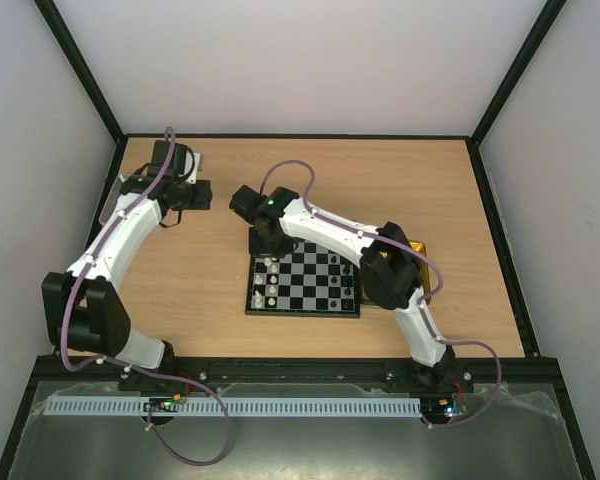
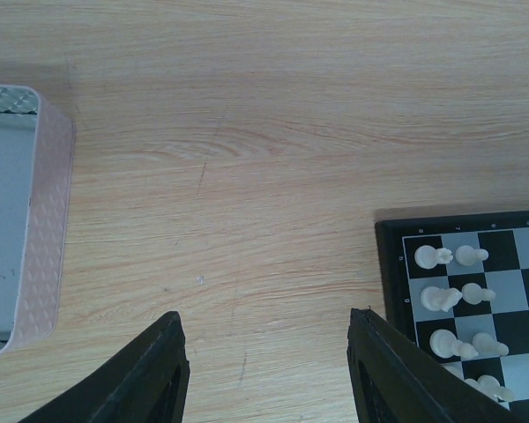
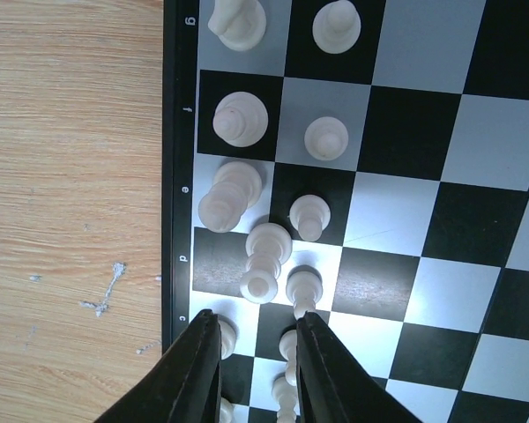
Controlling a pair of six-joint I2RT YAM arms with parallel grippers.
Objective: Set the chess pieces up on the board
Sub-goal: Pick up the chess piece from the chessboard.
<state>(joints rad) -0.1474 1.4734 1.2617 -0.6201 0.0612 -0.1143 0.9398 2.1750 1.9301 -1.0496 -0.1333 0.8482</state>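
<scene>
The board [image 1: 320,291] lies mid-table. White chess pieces [image 1: 270,285] stand in two files at its left edge and black pieces [image 1: 347,290] at its right edge. My right gripper [image 1: 267,256] hangs over the white side. In the right wrist view the right gripper [image 3: 257,322] is narrowly open above the c squares of the board [image 3: 397,115], with a tall white piece [image 3: 266,260] just ahead and white pieces beside each finger. My left gripper [image 2: 266,322] is half open and empty over bare wood, left of the board [image 2: 511,251] and its white pieces [image 2: 441,300].
A pale pink textured tray [image 2: 48,220] sits to the left of the left gripper; it also shows in the top view [image 1: 130,185]. A yellow tray [image 1: 421,262] peeks out behind the right arm. Black frame rails edge the table.
</scene>
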